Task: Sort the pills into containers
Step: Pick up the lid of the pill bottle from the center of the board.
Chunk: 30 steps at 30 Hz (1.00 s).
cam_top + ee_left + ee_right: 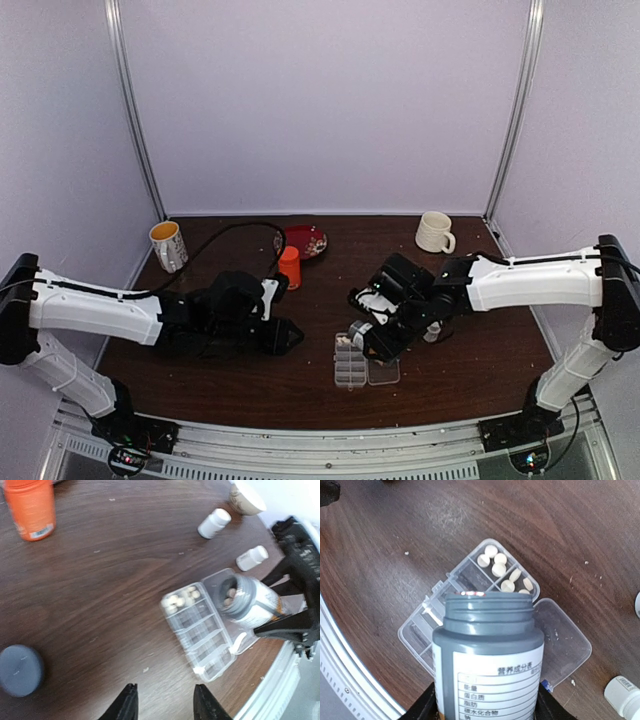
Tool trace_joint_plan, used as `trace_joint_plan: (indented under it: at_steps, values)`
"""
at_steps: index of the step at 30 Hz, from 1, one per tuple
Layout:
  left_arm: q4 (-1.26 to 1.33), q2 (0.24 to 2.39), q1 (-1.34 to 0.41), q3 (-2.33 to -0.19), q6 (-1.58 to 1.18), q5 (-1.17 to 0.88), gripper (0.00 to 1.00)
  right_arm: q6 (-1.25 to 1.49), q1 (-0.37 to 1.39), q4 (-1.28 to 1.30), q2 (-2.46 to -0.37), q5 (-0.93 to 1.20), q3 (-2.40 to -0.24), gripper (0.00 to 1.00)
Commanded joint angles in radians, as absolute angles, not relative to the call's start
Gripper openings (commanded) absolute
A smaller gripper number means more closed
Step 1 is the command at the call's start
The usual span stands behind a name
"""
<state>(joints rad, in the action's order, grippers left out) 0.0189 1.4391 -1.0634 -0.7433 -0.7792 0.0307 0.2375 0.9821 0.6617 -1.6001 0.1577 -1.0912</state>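
Brown table (200,385) holds a box (200,630), pills (498,570) at its twelve o'clock end; right gripper (485,707) pinches grey bottle (487,645), left gripper (165,702) spread.

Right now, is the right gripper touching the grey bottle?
Touching. The right wrist view shows the right gripper clamped on both sides of the grey bottle.

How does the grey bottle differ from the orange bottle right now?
The grey bottle is uncapped; the orange bottle looks capped. The grey bottle is tilted over the organiser, gripped by the right hand; the orange bottle stands upright on the table, untouched. Both are labelled bottles.
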Motion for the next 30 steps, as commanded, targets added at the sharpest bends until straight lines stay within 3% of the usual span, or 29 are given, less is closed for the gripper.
trace_joint_plan:
  at_steps: [1, 14, 19, 24, 30]
  values:
    - [-0.285, 1.355, -1.063, -0.801, -0.755, 0.2, 0.42, 0.22, 0.987, 0.39, -1.483, 0.103, -1.003, 0.0]
    - [-0.543, 1.36, -0.895, -0.838, -0.761, 0.155, 0.63, 0.072, 1.009, -0.025, -1.04, 0.051, -0.767, 0.0]
    - [-0.588, 1.433, -0.849, -0.879, -0.728, 0.116, 0.81, 0.019, 1.009, -0.356, -0.889, 0.007, -0.588, 0.0]
    - [-0.624, 1.524, -0.836, -0.946, -0.693, 0.111, 0.88, -0.104, 1.009, -0.66, -0.871, 0.034, -0.454, 0.0]
    - [-0.626, 1.619, -0.811, -1.001, -0.67, 0.064, 0.91, -0.131, 1.01, -0.581, -0.879, 0.16, -0.509, 0.0]
